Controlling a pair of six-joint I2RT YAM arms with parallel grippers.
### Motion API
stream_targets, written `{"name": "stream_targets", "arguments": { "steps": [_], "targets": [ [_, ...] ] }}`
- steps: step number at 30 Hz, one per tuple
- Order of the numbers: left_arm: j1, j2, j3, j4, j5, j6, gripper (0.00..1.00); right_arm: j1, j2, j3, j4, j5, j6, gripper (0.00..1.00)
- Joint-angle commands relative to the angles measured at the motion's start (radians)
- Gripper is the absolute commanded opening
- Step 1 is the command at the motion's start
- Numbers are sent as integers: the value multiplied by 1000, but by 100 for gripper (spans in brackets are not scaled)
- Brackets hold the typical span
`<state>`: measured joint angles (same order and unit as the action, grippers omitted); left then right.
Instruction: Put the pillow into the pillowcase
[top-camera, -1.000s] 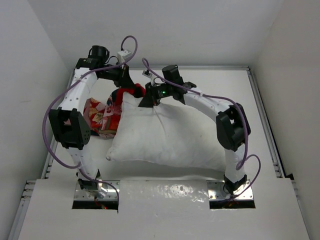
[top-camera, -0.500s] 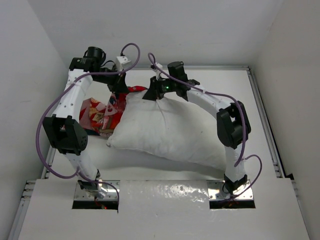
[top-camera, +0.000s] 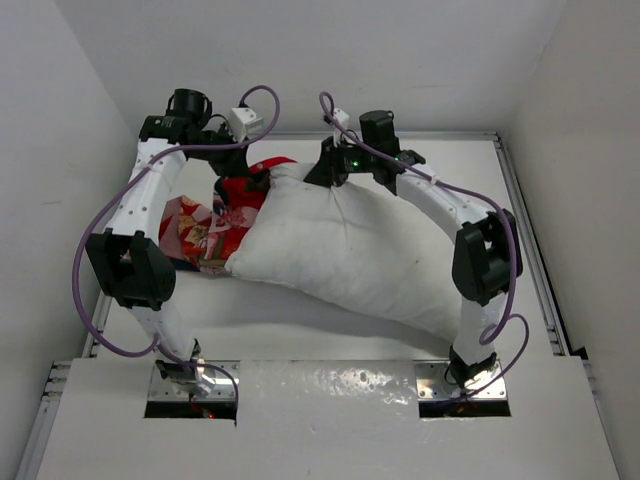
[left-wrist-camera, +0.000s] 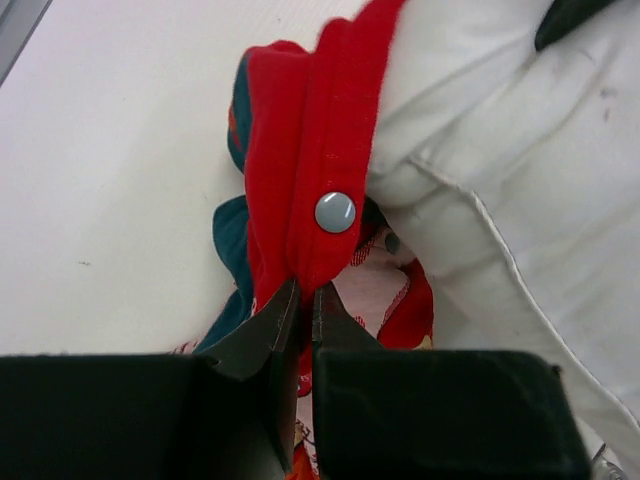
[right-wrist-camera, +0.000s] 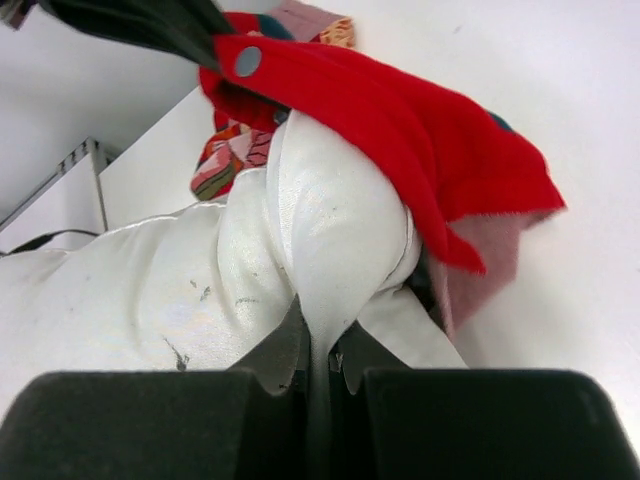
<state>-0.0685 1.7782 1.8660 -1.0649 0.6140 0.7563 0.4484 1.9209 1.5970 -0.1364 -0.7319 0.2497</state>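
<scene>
At the far left of the white table (top-camera: 300, 325), seen from overhead, the pillowcase (top-camera: 205, 232) lies bunched, its red hem raised against the far left corner of the pillow (top-camera: 350, 250). The pillow lies slantwise across the middle of the table, its near right end close to the right arm's base. Overhead, both wrists meet at that corner, but the fingers are hidden beneath the arms and the purple cables (top-camera: 110, 220). Left wrist view: the left gripper (left-wrist-camera: 300, 298) has its jaws pressed together on the red hem, just below a grey snap fastener (left-wrist-camera: 335, 211). Teal fabric shows to the left of the hem, a pinkish printed inner side shows below it, and the pillow's white seamed edge touches it on the right. Right wrist view: the right gripper (right-wrist-camera: 318, 352) pinches a fold of the pillow's corner between closed jaws. The red hem, with a grey snap near its upper left end, drapes over the top of that corner, and the pink inner face hangs at the right. Dark specks and a short streak on the pillow show most plainly here. The pillowcase print shows overhead as a red patchwork with floral patches.
</scene>
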Motion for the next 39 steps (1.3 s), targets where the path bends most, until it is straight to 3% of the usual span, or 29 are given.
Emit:
{"name": "stream_targets", "arguments": {
  "steps": [1,6,10,14,17,18,21,22,23,26,30,31,32,34,35,36,37,39],
  "targets": [
    [1,-26,19,-6,47,37,0,-11,-24,43,53,29,-21,0],
    [-24,-31,9,-35,179,57,0,-10,64,90,127,75,34,0],
    [-51,-33,10,-40,204,55,0,12,139,178,118,84,48,0],
    [-126,-26,-43,3,121,35,0,4,197,250,175,204,103,0],
    [-132,-28,-57,-9,147,43,0,-45,263,316,170,392,177,2],
    [-132,-34,-59,-7,145,44,0,-80,286,319,169,489,200,24],
    [-132,-40,-68,28,104,12,0,-122,293,327,153,497,203,67],
    [-132,-40,-76,54,83,-11,0,-122,280,330,102,479,128,97],
    [-132,-39,-97,118,55,-75,0,-119,264,327,77,447,90,99],
    [-125,-28,-149,284,-72,-237,8,-84,111,184,47,378,-30,99],
    [-106,9,-169,427,-220,-397,44,1,-156,-87,130,454,-223,99],
    [-100,16,-150,428,-226,-419,46,24,-234,-161,130,469,-249,99],
    [-99,29,-139,422,-230,-423,48,65,-264,-184,115,459,-329,89],
    [-97,35,-120,393,-241,-425,47,96,-322,-235,100,451,-339,64],
    [-97,35,-119,382,-252,-425,44,113,-336,-244,95,453,-323,29],
    [-97,35,-119,370,-270,-425,31,118,-345,-255,96,453,-281,22],
    [-97,33,-119,337,-275,-417,25,124,-355,-273,98,450,-265,23],
    [-97,30,-125,297,-266,-397,16,151,-369,-293,84,440,-265,60]
  ]
}}
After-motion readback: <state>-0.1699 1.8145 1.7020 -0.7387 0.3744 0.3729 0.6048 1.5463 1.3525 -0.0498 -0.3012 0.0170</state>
